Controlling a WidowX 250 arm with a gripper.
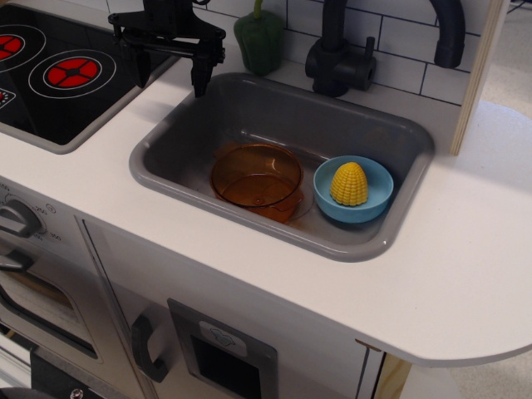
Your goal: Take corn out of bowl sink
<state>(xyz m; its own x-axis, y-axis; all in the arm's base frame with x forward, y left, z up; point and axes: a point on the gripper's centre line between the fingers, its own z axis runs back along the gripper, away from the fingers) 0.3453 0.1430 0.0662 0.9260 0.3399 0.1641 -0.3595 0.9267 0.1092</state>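
The yellow corn (349, 184) sits upright in the light blue bowl (371, 208), which rests at the right end of the grey sink (191, 145). My black gripper (172, 66) hangs open and empty over the sink's back left corner, far to the left of the bowl. Its fingers (199, 76) point down at the rim between the stovetop and the basin.
A transparent orange pot (257, 179) stands in the sink just left of the bowl. A green bell pepper (259, 40) stands behind the sink beside the black faucet (341, 58). The black stovetop (58, 75) with red rings lies at left. White countertop (465, 274) surrounds the basin.
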